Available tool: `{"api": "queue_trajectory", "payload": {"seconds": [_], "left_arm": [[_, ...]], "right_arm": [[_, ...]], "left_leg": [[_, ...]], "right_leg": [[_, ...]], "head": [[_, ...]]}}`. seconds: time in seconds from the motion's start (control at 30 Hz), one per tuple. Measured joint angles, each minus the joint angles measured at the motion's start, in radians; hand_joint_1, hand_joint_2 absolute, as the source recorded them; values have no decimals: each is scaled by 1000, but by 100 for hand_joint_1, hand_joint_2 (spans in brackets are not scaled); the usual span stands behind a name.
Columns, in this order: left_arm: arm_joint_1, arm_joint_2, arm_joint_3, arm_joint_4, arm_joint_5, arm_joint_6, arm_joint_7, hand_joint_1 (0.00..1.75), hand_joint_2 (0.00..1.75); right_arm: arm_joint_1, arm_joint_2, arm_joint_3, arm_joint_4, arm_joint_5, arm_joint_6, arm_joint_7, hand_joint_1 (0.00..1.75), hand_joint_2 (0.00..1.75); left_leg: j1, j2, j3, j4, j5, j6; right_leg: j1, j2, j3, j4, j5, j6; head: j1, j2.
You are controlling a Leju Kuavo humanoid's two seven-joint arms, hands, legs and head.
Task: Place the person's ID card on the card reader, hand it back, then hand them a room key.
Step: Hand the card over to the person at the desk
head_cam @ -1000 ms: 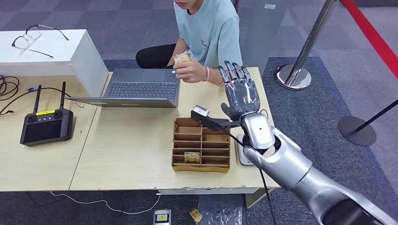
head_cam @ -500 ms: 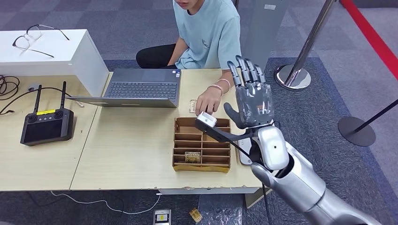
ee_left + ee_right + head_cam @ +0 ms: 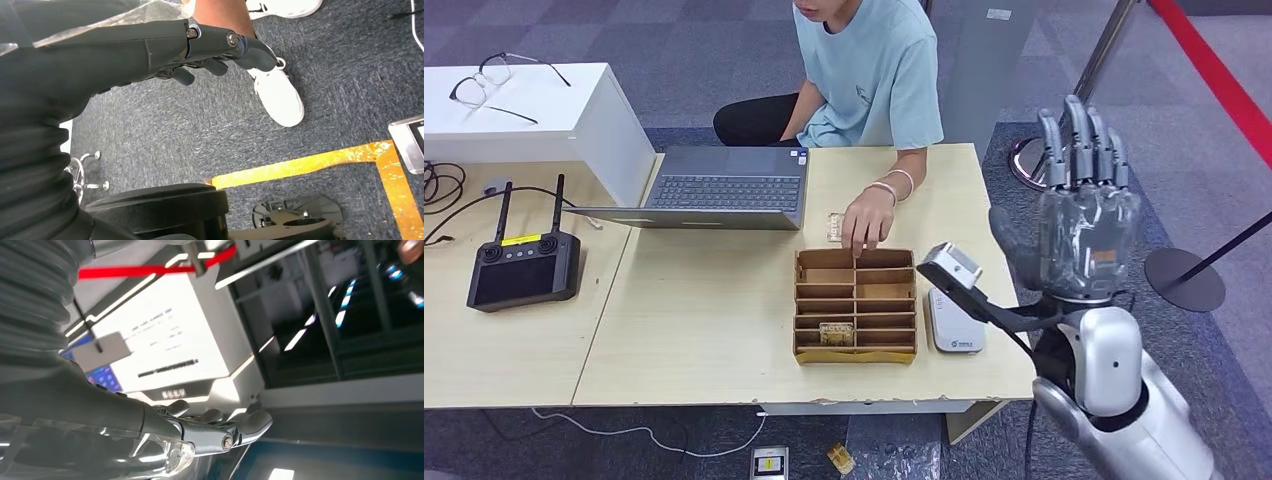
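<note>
Head view: my right hand [image 3: 1084, 225] is raised beyond the tabletop [image 3: 704, 330] edge, fingers [image 3: 1079, 135] apart, holding nothing. The ID card [image 3: 833, 226] lies flat under the person's hand [image 3: 862, 216], behind the divided box [image 3: 855, 305], far-left of my hand; the card reader [image 3: 951, 322] sits nearer.

Left wrist view: my left hand [image 3: 165, 47] hangs (floorward), fingers loosely parted, holding nothing.

Right wrist view: fingers extended, nothing held.

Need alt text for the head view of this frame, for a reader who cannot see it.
The right robot hand is raised open, fingers up, off the right edge of a wooden table, holding nothing. A seated person's hand rests on a card behind a compartmented cardboard tray, with a white card reader beside it.
</note>
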Motion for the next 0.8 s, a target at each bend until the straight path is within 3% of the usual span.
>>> {"api": "queue_trajectory", "payload": {"seconds": [0.47, 0.63, 0.8], "left_arm": [[2, -4, 25, 0, -1, 0, 4, 0, 175], [2, -4, 32, 0, -3, 1, 4, 0, 175], [2, -4, 33, 0, -4, 3, 12, 0, 175]], "right_arm": [[287, -120, -327, -301, 65, 102, 1, 0, 175], [420, -137, -479, -369, 32, 72, 1, 0, 175], [569, -130, -653, -377, -71, -20, -25, 0, 175]], "left_leg": [[0, 0, 0, 0, -1, 2], [0, 0, 0, 0, -2, 2], [0, 0, 0, 0, -2, 3]], "right_leg": [[0, 0, 0, 0, -1, 1], [0, 0, 0, -1, -1, 2], [0, 0, 1, -1, -1, 2]], "head": [[0, 0], [0, 0], [0, 0]]}}
